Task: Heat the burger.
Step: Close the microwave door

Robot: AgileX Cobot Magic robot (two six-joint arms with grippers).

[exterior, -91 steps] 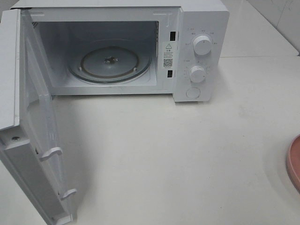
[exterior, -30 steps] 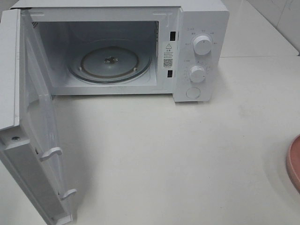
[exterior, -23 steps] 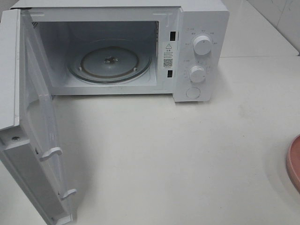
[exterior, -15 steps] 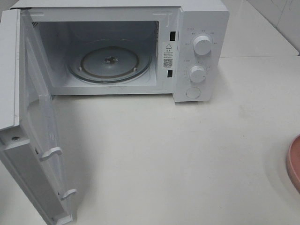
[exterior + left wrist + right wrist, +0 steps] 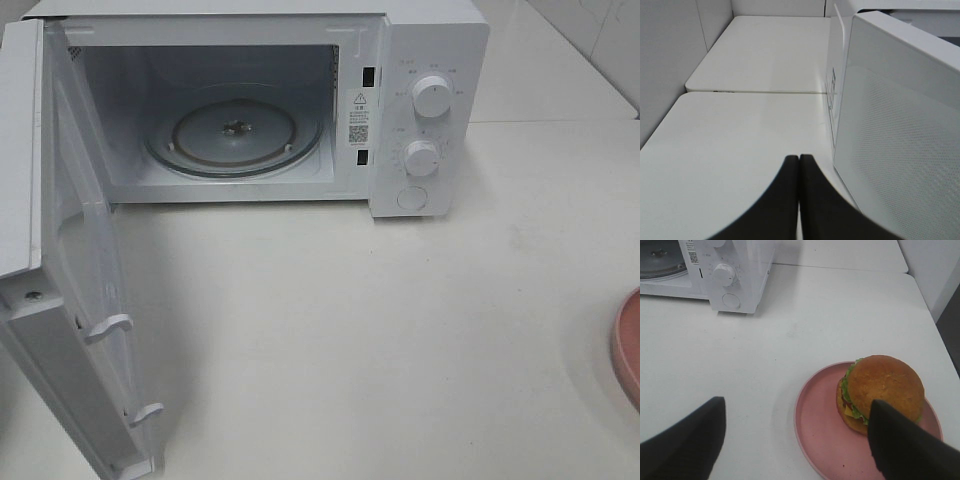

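The burger (image 5: 881, 390), with golden-brown bun and green lettuce, sits on a round pink plate (image 5: 820, 425) in the right wrist view; only the plate's edge (image 5: 628, 345) shows at the right border of the high view. My right gripper (image 5: 795, 435) is open above the table, one finger over the burger's near side, not touching it. The white microwave (image 5: 420, 60) stands at the back with its door (image 5: 70, 300) swung open to the left and its glass turntable (image 5: 236, 131) bare. My left gripper (image 5: 799, 159) is shut and empty beside the door's outer face (image 5: 900, 125).
Two knobs (image 5: 431, 97) and a round button (image 5: 411, 198) are on the microwave's right panel. The open door juts out toward the front left. White tabletop (image 5: 350, 330) lies between microwave and plate. A wall (image 5: 665, 60) runs along the left.
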